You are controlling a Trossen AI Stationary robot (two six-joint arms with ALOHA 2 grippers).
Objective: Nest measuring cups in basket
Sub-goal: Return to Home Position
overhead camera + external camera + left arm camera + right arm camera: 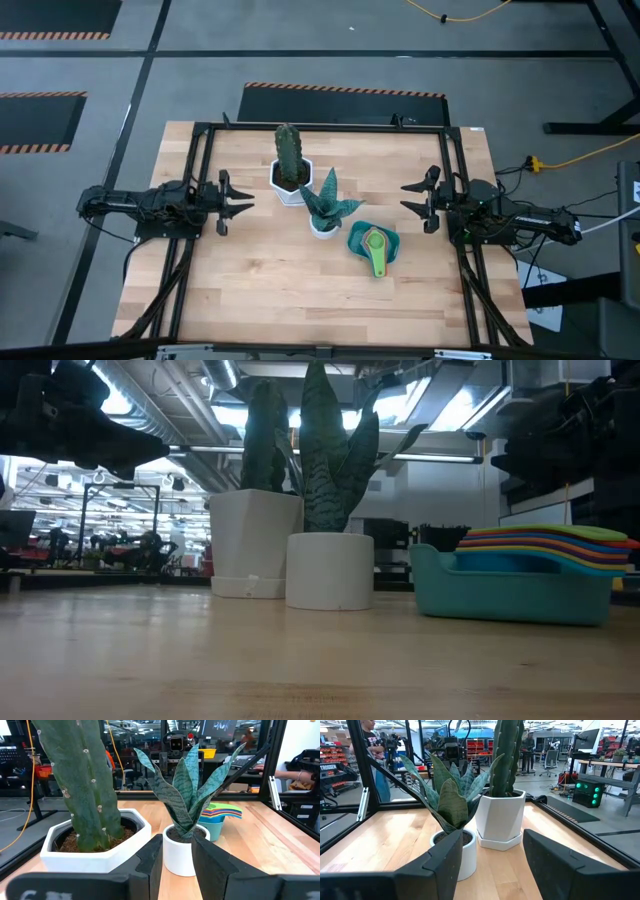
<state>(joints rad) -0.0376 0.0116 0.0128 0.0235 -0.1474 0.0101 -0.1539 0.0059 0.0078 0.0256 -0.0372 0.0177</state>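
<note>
right of centre on table point(250, 290): cups point(376, 246) nested in basket point(356, 238) | task looks done, no loose cups seen | left gripper point(236, 203) mid-left, right gripper point(418, 198) mid-right, both clear, jaws apart, empty

An industrial robotics lab: a wooden table point(250, 290) in a black metal frame point(199, 160) stands on a grey floor point(300, 50) marked with orange-and-black hazard tape point(345, 90). Beyond it are exposed ceiling ducts point(175, 410), an office chair point(551, 757) and a person point(370, 737).
</note>
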